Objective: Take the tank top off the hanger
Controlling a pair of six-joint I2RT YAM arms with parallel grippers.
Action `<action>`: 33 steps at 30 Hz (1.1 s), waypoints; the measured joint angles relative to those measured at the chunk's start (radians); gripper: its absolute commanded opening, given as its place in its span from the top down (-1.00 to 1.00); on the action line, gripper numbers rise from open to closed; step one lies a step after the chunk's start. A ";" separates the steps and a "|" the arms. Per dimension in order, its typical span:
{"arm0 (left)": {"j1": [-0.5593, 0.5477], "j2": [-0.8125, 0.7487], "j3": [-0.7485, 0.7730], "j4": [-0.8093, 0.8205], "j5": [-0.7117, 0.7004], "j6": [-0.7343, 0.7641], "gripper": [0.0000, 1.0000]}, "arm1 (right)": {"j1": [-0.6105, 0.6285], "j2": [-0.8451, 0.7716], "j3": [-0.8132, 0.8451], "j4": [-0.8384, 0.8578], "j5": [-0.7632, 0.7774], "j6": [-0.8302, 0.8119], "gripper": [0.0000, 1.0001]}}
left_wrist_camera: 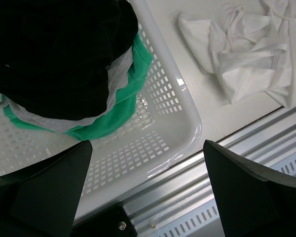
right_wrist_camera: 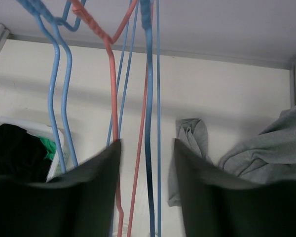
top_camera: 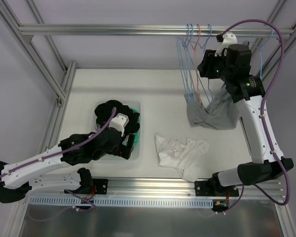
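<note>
Tank top [top_camera: 212, 117], grey, judged light, limp and snag-prone, lies heaped at right centre of the top view under the hangers [right_wrist_camera: 149, 98]; pinch a raised fold; right gripper [right_wrist_camera: 147, 148] parted around their wires, left gripper [left_wrist_camera: 145, 163] spread wide.

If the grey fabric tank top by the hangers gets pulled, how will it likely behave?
Probably floppy: the grey fabric tank top sags in loose folds onto the white table. Likely light, as the cloth looks thin. It may snag, since it hangs right beside the blue and red wire hangers.
</note>
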 measured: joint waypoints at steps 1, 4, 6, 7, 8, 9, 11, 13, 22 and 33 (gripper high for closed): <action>0.000 0.010 0.003 0.000 0.002 0.000 -0.97 | 0.000 -0.013 -0.010 0.000 0.000 0.002 -0.56; 0.000 0.041 0.031 0.003 0.010 0.001 -0.97 | 0.000 -0.055 -0.026 -0.009 0.001 0.004 -0.99; 0.000 0.079 0.081 0.024 0.026 0.005 -0.97 | 0.000 -0.093 -0.032 -0.020 0.004 0.002 -0.99; 0.000 0.079 0.081 0.024 0.026 0.005 -0.97 | -0.001 -0.127 -0.040 -0.029 0.005 0.002 -0.99; -0.001 0.101 0.095 0.033 0.033 0.011 -0.97 | -0.005 -0.159 -0.054 -0.027 0.008 0.002 -0.99; -0.001 0.116 0.107 0.038 0.045 0.016 -0.97 | -0.012 -0.202 -0.086 -0.023 0.013 0.001 -0.99; -0.008 0.175 0.139 0.063 0.067 0.035 -0.97 | -0.041 -0.299 -0.158 -0.032 0.025 0.002 -0.99; -0.018 0.256 0.165 0.098 0.094 0.059 -0.97 | -0.079 -0.422 -0.253 -0.041 0.050 0.003 -0.99; -0.066 0.692 0.326 0.214 0.193 0.144 -0.97 | -0.108 -1.028 -0.552 -0.144 0.043 0.081 -0.99; -0.139 1.135 0.602 0.309 0.238 0.114 -0.98 | -0.108 -1.182 -0.547 -0.343 -0.108 0.107 -0.99</action>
